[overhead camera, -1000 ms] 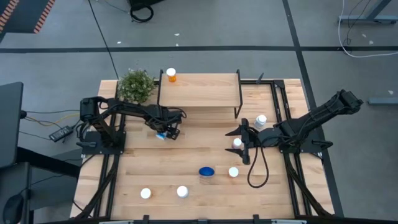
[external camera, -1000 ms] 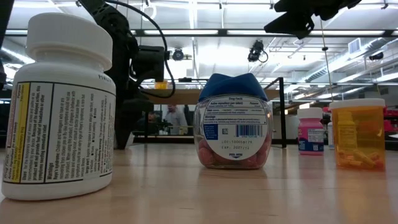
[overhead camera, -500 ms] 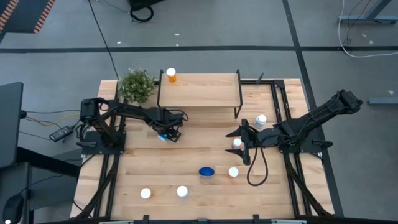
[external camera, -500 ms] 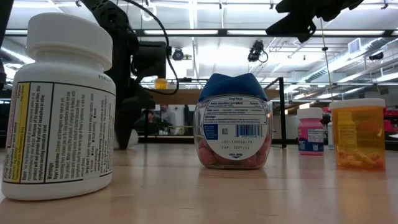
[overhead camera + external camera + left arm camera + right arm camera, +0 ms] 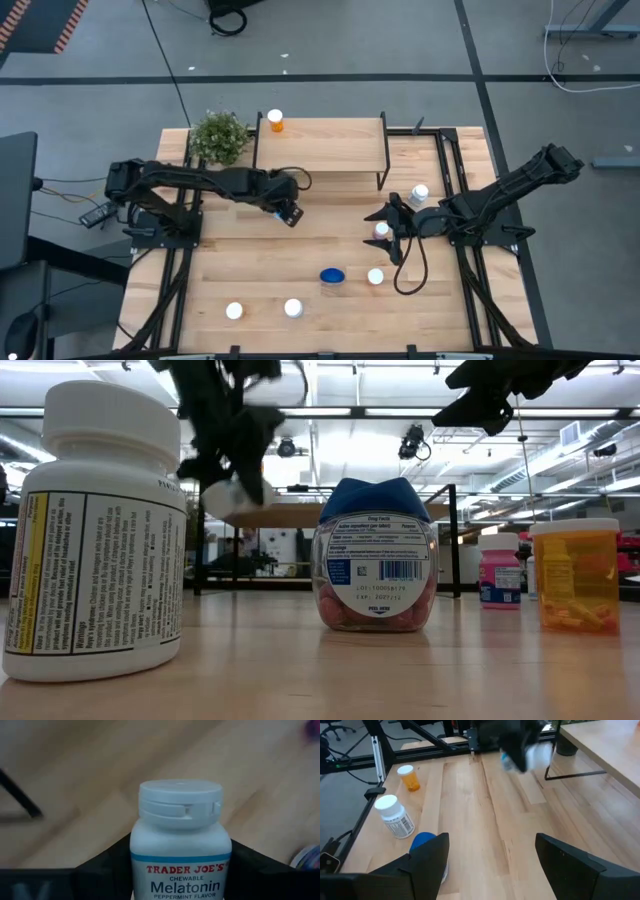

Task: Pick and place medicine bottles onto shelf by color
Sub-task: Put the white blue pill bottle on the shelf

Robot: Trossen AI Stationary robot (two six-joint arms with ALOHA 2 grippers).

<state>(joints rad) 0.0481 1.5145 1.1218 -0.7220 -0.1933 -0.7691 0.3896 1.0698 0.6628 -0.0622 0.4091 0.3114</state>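
Observation:
My left gripper (image 5: 288, 213) hangs in front of the shelf (image 5: 320, 150), shut on a white medicine bottle (image 5: 180, 865) with a white cap and a blue-banded label. An orange bottle (image 5: 275, 122) stands on the shelf's far left corner. My right gripper (image 5: 385, 222) stands open to the right, above a pink bottle (image 5: 380, 231), with nothing between its fingers. Other bottles stand on the table: one white-capped (image 5: 420, 192), another (image 5: 375, 276), a wide blue-lidded one (image 5: 332, 276) and two at the near edge (image 5: 293, 308), (image 5: 234, 311). My left gripper pinches the white bottle's body (image 5: 137, 870) between its two fingers (image 5: 107, 872), one on each side of the label. The fingers slant down from the table's left and cross the bottle's body, with the cap (image 5: 180, 802) sticking out to the side of them. In the low view the bottle (image 5: 225, 498) hangs tilted, clear of the table.
A green potted plant (image 5: 218, 138) stands at the shelf's left end. The shelf's black legs (image 5: 382, 165) rise at its corners. Bare tabletop (image 5: 320, 235) lies between the two grippers. A cable loops below the right arm (image 5: 410, 280).
My left gripper has risen from the tabletop and gone a little toward the table's right edge, tipping as it went. The white bottle has come up with it and is lifted clear of the table.

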